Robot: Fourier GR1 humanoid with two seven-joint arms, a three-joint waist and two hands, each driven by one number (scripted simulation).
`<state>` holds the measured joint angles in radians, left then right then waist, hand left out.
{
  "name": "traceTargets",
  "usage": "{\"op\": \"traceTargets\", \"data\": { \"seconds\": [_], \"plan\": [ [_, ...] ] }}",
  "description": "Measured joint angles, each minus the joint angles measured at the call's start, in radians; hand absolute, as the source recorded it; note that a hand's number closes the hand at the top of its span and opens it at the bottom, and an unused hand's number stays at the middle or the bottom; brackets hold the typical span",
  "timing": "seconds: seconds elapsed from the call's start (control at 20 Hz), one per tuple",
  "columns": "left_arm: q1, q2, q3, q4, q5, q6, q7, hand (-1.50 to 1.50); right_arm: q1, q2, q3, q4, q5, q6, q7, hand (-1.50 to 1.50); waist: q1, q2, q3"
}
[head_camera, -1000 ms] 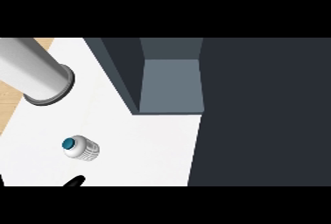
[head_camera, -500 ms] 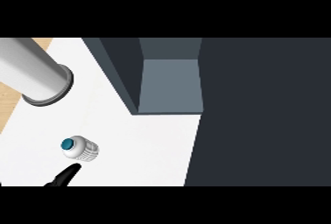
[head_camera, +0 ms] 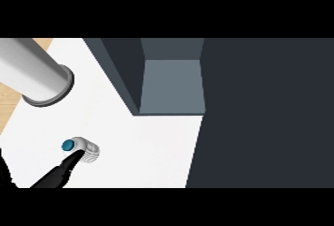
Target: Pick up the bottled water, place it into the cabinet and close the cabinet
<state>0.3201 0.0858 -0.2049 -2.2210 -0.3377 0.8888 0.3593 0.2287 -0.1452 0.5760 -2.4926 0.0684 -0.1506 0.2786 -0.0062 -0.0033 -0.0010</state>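
The left hand [head_camera: 55, 176] is coming up from the lower edge, now reaching the bottled water [head_camera: 88, 148] on the surface [head_camera: 150, 150]; whether it is wide or narrow, I cannot tell

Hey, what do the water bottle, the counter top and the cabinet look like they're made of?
Bottled water: probably plastic, with a pale ribbed body and a teal cap.
Counter: smooth matte white, maybe laminate or stone; no grain shows.
Cabinet: flat matte blue-grey panels, likely painted board.

The white tabletop [head_camera: 150, 150] carries the bottled water [head_camera: 81, 149], upright toward its left edge. An open grey cabinet [head_camera: 171, 86] sits at its far edge.
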Motion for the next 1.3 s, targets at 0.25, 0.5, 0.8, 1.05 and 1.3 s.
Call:
{"op": "traceTargets", "data": {
  "seconds": [0.25, 0.5, 0.8, 1.05, 1.3],
  "plan": [
    [-0.002, -0.004, 0.050, 0.091, 0.096, -0.011, -0.092, -1.50, -0.007, -0.006, 0.041, 0.002, 0.012, -0.039, 0.006, -1.50, 0.001, -0.001, -0.001],
    [-0.019, -0.014, 0.104, 0.203, 0.215, -0.059, -0.208, -1.50, -0.022, -0.020, 0.048, 0.003, 0.016, -0.064, 0.012, -1.50, 0.002, 0.000, -0.001],
    [-0.037, -0.053, 0.139, 0.349, 0.325, -0.115, -0.375, -1.50, -0.033, -0.037, 0.067, 0.002, 0.022, -0.094, 0.010, -1.50, 0.000, 0.000, -0.001],
    [-0.061, -0.076, 0.153, 0.488, 0.416, -0.145, -0.520, -1.50, -0.057, -0.049, 0.082, 0.000, 0.029, -0.122, 0.034, -1.50, -0.001, 0.000, -0.001],
    [-0.109, -0.080, 0.198, 0.639, 0.510, -0.204, -0.646, -1.50, -0.082, -0.057, 0.077, 0.008, 0.030, -0.138, 0.038, -1.50, 0.000, 0.001, -0.001]
  ]
}}
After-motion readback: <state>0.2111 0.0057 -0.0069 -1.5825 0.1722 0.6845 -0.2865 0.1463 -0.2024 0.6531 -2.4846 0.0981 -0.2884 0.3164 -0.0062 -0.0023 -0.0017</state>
